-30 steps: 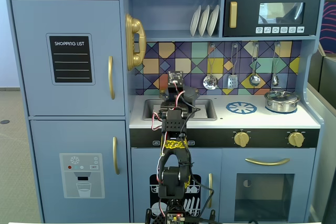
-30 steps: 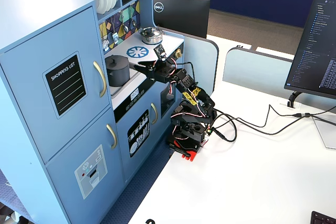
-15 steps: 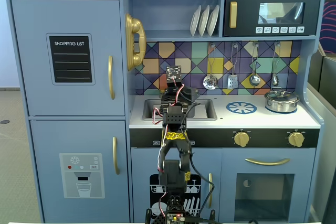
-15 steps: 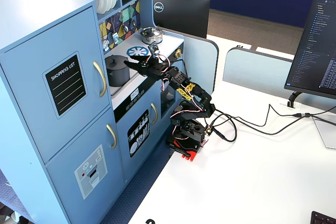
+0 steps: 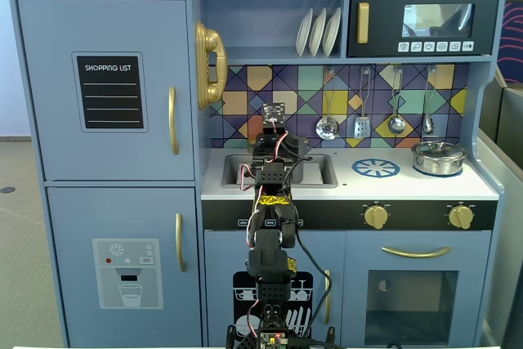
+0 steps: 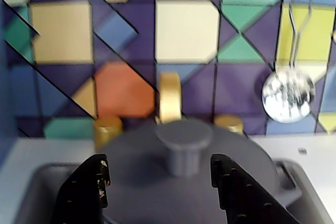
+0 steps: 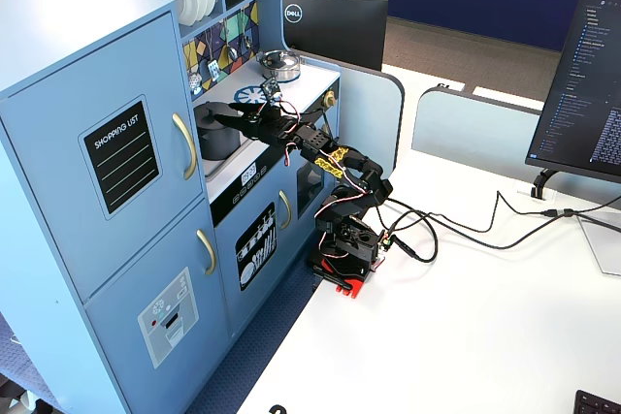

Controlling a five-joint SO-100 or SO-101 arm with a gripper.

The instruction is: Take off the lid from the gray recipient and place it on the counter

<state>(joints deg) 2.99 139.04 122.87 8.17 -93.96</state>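
The dark-gray lid with its round knob lies on the gray recipient, which stands in the sink cut-out of the white counter. In the wrist view one side handle of the recipient shows at the right. My gripper is open just above the lid. Its two black fingers stand on either side of the knob without touching it. In a fixed view my gripper reaches over the sink from the front. In the other fixed view my arm hides most of the recipient.
A gold faucet and two gold taps stand right behind the recipient against the tiled wall. Hanging utensils, among them a shiny ladle, are to the right. A steel pot stands at the counter's right end beside the blue burner print.
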